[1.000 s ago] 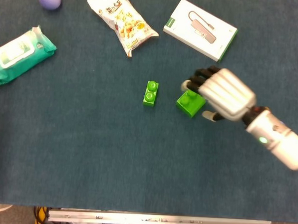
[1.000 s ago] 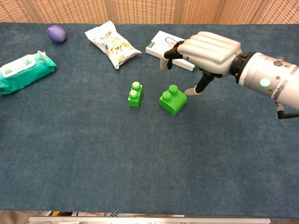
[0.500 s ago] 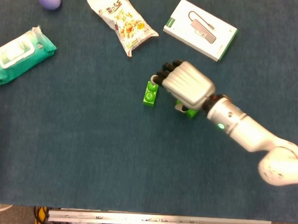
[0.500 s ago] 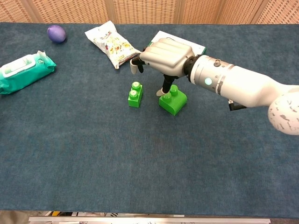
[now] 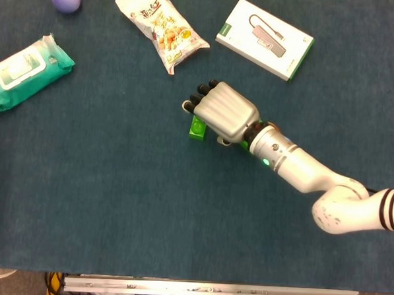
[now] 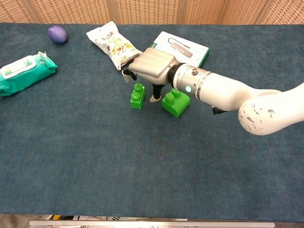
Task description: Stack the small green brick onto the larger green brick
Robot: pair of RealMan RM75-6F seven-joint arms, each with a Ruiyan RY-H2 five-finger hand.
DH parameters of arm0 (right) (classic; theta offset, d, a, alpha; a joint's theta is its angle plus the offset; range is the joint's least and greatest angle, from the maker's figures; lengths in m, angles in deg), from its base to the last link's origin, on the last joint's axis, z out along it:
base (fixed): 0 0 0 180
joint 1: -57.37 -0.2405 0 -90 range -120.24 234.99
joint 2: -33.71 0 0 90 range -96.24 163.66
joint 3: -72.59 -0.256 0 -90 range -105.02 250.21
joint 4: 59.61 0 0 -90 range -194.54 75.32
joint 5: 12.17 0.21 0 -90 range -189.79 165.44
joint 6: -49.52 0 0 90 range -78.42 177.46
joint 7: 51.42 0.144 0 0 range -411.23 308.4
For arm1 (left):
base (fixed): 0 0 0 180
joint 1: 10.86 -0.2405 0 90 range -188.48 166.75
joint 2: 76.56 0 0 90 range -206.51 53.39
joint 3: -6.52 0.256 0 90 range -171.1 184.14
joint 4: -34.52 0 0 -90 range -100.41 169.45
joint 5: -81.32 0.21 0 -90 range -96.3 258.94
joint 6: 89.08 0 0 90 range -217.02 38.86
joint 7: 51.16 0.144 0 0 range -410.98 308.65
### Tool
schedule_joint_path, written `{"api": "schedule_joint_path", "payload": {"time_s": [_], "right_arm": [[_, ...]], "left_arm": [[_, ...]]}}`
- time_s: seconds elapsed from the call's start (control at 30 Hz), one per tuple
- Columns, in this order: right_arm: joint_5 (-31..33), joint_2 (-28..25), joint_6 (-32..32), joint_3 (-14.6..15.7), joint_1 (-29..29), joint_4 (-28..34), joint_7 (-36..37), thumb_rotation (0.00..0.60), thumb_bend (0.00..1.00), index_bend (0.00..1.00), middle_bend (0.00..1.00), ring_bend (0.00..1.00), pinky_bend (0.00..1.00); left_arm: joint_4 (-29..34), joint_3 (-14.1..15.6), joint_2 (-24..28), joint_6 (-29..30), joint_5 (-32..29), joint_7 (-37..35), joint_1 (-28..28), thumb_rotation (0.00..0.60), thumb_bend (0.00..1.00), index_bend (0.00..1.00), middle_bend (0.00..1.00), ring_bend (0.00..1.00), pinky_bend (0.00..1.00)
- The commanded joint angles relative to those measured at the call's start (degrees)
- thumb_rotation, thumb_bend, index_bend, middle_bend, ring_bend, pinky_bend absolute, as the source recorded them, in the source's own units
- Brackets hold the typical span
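The small green brick (image 6: 137,96) stands upright on the blue cloth, with the larger green brick (image 6: 175,102) a short way to its right. My right hand (image 6: 150,67) hovers over the small brick, fingers pointing down behind it and the thumb hanging in the gap between the two bricks. Nothing is held. In the head view the right hand (image 5: 222,113) covers only the far part of the small green brick (image 5: 197,129), and only a sliver of the larger green brick (image 5: 245,145) shows under the wrist. My left hand does not appear in either view.
A teal wipes pack (image 6: 24,72) lies at the far left and a purple ball (image 6: 57,34) behind it. A snack bag (image 6: 113,44) and a white box (image 6: 182,47) lie just beyond the hand. The table's front edge (image 6: 152,222) runs along the bottom.
My right hand has swept left, from beside the larger brick to above the small brick. Neither brick has moved.
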Motion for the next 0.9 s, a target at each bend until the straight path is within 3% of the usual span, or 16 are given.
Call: {"api": "schedule_joint_path", "payload": {"time_s": [0.03,0.9], "right_arm": [[0.9,1.5,-0.3,0.8,-0.8,-2.2,-0.1,0.6,0.03,0.34,0.39,0.27,0.33],[1.1,9.2,0.3,1.0,-5.7,-11.7,-1.4,0.6,0.02,0.34,0.39,0.27,0.33]], "left_arm": [[-0.1,0.0,0.1,0.0,0.0,-0.4,-0.1,0.6,0.23,0.08,0.21,0.21,0.22],[-1.2,-0.1,0.7,0.3,-0.6,-3.2,-1.3,0.6,0.23,0.08,0.21,0.21,0.22]]}}
